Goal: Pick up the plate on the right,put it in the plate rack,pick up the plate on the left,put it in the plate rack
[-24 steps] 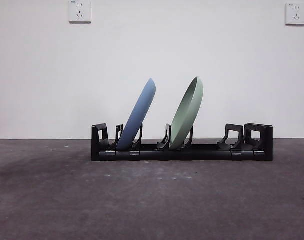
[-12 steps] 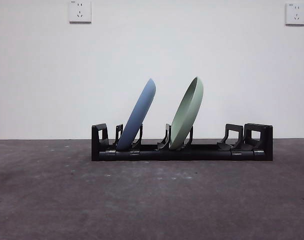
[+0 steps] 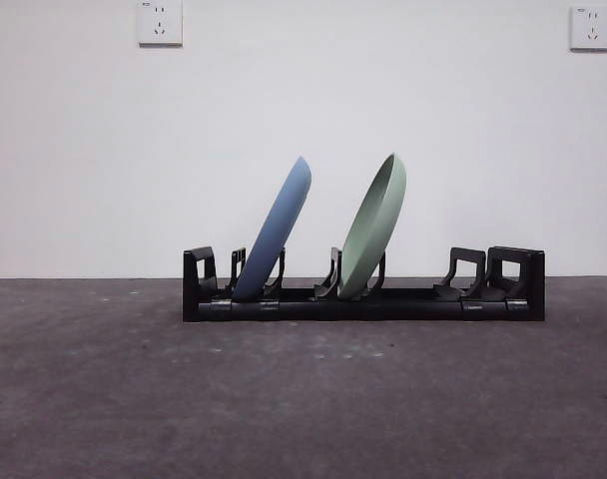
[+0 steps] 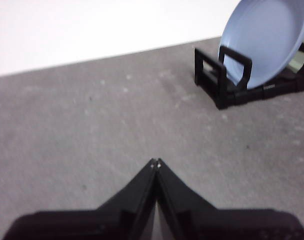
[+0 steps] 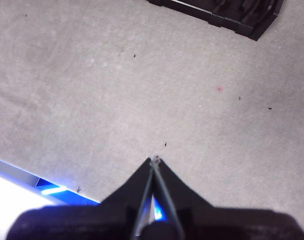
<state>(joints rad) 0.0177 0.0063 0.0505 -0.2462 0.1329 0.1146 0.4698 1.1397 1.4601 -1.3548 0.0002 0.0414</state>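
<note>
In the rack (image 3: 363,299) both plates (image 3: 276,228) (image 3: 375,226) lean seated — left tool (image 4: 156,162) and right tool (image 5: 154,159) pinched together, empty; best kept clear of it.

Two robot grippers, each seen from its own wrist camera. The left gripper (image 4: 155,162) has two matte black jaws forming a pointed wedge above a broad, flat black base. The right gripper (image 5: 154,159) looks the same: black, wedge-shaped, with a thin pale line along the seam between its jaws.
</note>
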